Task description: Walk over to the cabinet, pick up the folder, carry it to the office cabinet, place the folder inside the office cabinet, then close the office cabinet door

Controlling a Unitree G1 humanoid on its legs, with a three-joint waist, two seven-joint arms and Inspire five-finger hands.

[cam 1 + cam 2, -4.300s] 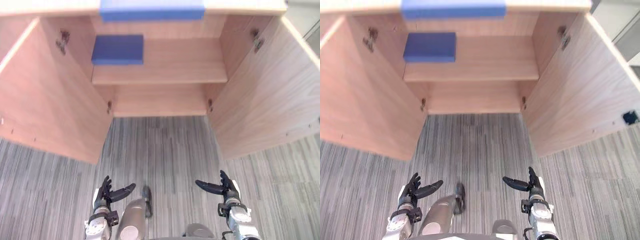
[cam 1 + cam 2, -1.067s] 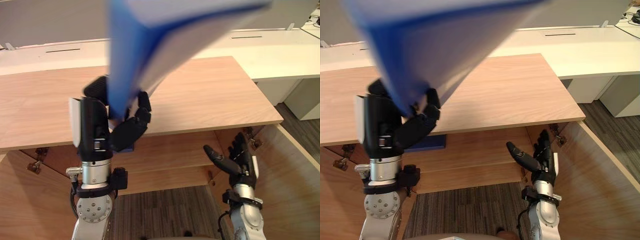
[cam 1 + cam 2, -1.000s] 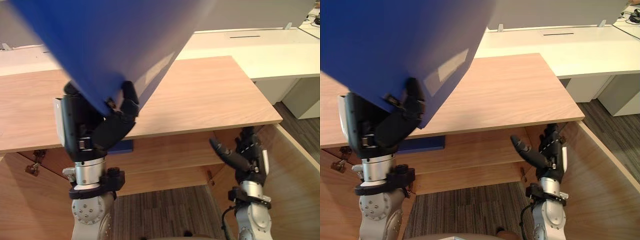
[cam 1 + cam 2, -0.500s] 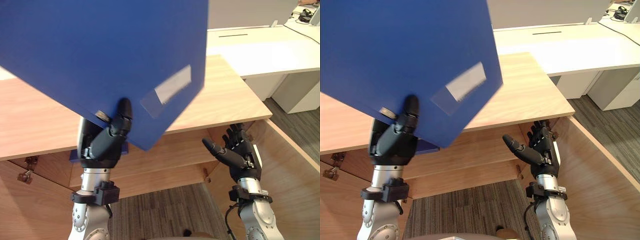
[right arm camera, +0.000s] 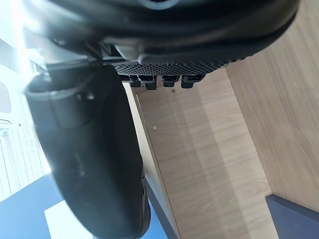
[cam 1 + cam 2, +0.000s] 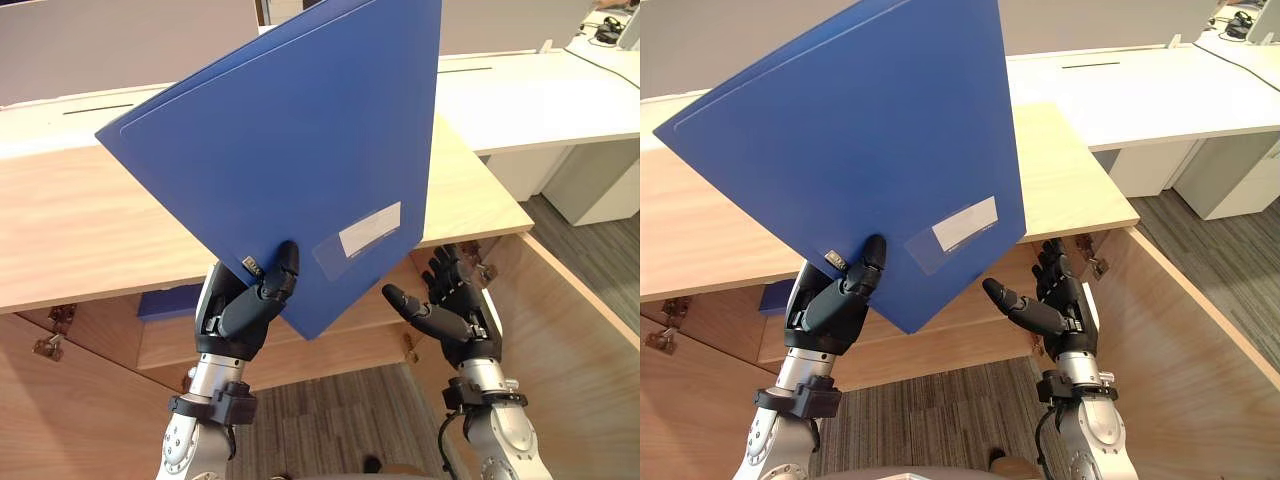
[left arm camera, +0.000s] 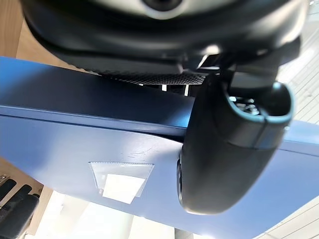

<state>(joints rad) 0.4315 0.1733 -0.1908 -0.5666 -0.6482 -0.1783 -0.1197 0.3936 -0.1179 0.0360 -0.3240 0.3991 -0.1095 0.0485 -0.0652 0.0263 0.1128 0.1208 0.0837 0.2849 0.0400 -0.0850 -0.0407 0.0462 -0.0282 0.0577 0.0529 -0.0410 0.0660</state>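
Blue and smooth, the folder (image 6: 290, 160) was a flat, stiff rectangle with a faint raised border near its edges and a clear label pocket (image 6: 368, 228) holding a white slip. It was held up in the air in front of the cabinet, above its wooden top (image 6: 90, 230). It stood on one corner like a diamond, its broad face turned toward the head camera. That lowest corner hung free just right of the left hand (image 6: 245, 310), and the opposite corner ran past the upper edge of the view. Seen this steeply, its long axis could not be told for certain.

The left hand pinched the folder, with the dark thumb pressed on the front face and the fingers behind. The right hand (image 6: 455, 315) was just beside the folder's lower edge, apart from it. Its fingers were spread and relaxed and held nothing.

The cabinet was of pale wood grain with a matte finish. Its right door (image 6: 560, 330) stood swung open, and a metal hinge (image 6: 55, 340) showed inside on the left. A second blue folder (image 6: 165, 300) lay flat on the inner shelf. Below was grey striped carpet (image 6: 330, 420). Behind the cabinet ran a long white desk (image 6: 540, 95) and a plain grey partition (image 6: 120, 45).
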